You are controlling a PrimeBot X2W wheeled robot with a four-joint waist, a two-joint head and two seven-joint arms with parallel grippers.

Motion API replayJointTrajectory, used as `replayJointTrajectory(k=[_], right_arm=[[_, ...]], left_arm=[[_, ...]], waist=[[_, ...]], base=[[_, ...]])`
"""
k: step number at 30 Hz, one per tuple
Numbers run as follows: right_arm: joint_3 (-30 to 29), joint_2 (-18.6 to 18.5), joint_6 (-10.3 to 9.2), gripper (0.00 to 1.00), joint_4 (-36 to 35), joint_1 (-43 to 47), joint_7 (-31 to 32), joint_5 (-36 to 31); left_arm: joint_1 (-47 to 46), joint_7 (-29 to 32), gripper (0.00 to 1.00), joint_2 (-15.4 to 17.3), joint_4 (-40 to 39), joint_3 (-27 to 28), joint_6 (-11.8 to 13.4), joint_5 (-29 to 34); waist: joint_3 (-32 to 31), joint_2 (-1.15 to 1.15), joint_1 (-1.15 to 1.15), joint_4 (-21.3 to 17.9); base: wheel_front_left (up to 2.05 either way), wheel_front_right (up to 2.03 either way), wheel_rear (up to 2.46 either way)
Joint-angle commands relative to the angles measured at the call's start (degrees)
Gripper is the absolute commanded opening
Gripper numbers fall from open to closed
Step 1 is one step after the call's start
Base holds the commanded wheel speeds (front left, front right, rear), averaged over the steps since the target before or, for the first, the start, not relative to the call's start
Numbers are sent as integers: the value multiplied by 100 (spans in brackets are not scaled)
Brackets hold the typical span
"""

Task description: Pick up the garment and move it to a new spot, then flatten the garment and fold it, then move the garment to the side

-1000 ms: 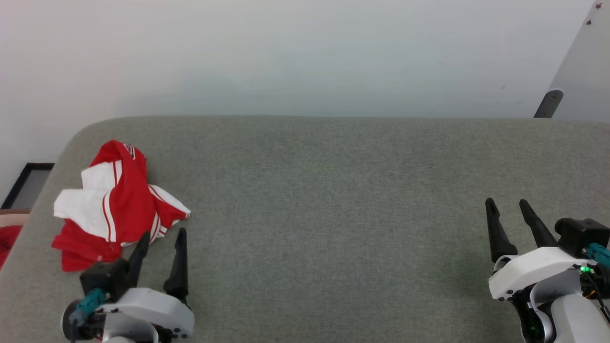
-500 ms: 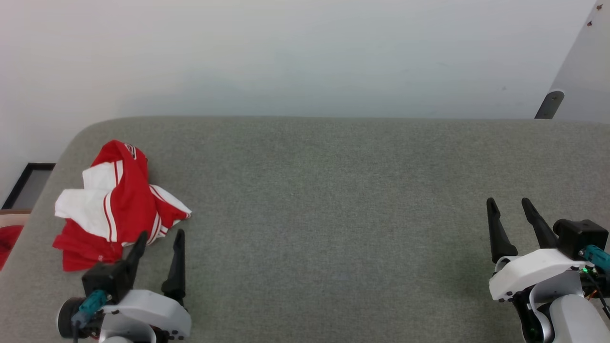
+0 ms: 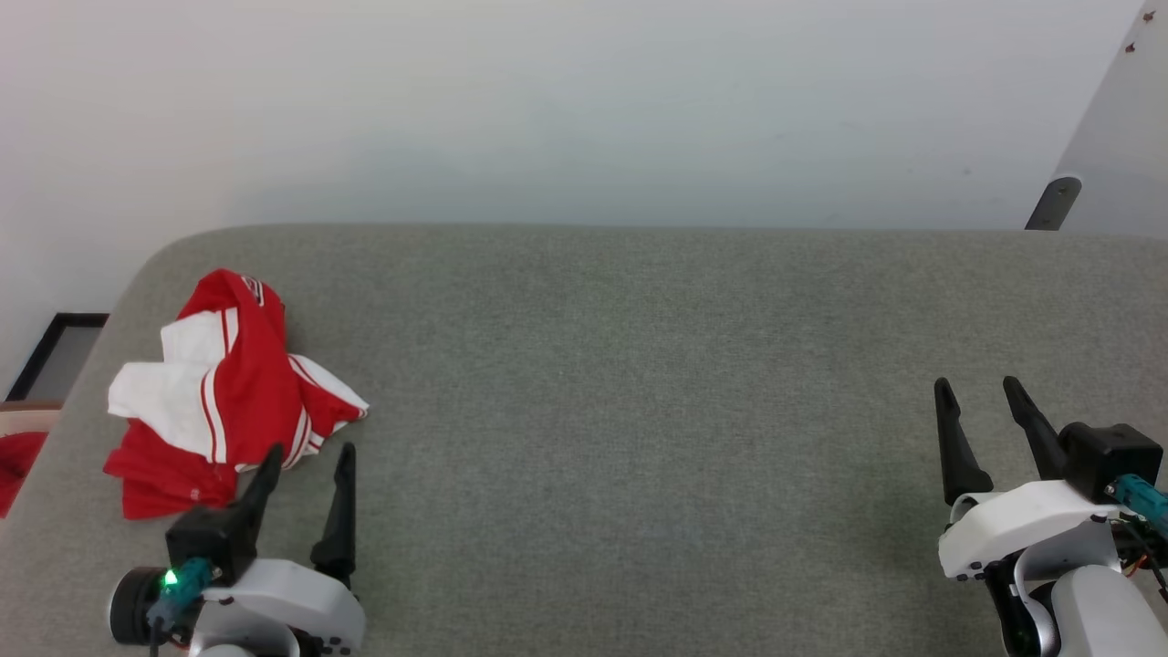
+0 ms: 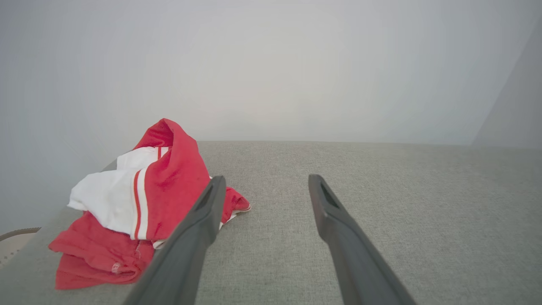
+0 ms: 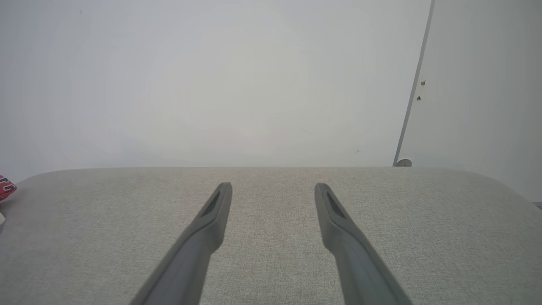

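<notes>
Left jaws eased back slightly, wide apart (empty), right jaws likewise, garment (image 3: pixel 239 383) crumpled nearby.

Open grey fabric surface (image 3: pixel 639 411) right of the crumpled garment (image 3: pixel 219 392); wall (image 3: pixel 584 109) behind far edge

A red shirt (image 3: pixel 246 383) is showing white sleeves edged in red-and-white stripes on a table (image 3: pixel 639 411) wearing flecked grey-green fabric. Black fingers (image 3: pixel 341 511) are rising from the white left gripper (image 3: pixel 310 449), its lamp (image 3: pixel 170 577) glowing green, and from the white right gripper (image 3: pixel 975 383), against a white wall (image 3: pixel 547 109).
</notes>
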Motion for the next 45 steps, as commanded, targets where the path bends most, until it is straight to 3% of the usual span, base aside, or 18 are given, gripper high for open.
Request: replayJointTrajectory(k=[1, 12, 30, 39, 45], right_arm=[[10, -17, 4, 100, 18, -77, -48, -124], [14, 15, 4, 100, -21, -69, -117, -49], [587, 162, 4, 100, 157, -101, -140, 191], [1478, 251, 3, 100, 485, -721, -121, 418], [1874, 203, 3, 100, 779, -1039, -182, 585]], left_arm=[[-78, -48, 100, 16, 25, 17, -29, 67], [-232, -100, 100, -64, 220, 68, -136, 57], [-125, -99, 100, -105, 545, 200, 61, 223], [348, -100, 100, -212, -84, 768, 329, -4], [503, -100, 100, -275, -324, 933, 268, -88]], waist=[[-1, 0, 0, 7], [27, 0, 0, 343], [-99, 0, 0, 2812], [177, 0, 0, 3025], [272, 0, 0, 3054]], base=[[0, 0, 0], [0, 0, 0], [0, 0, 0], [0, 0, 0], [0, 0, 0]])
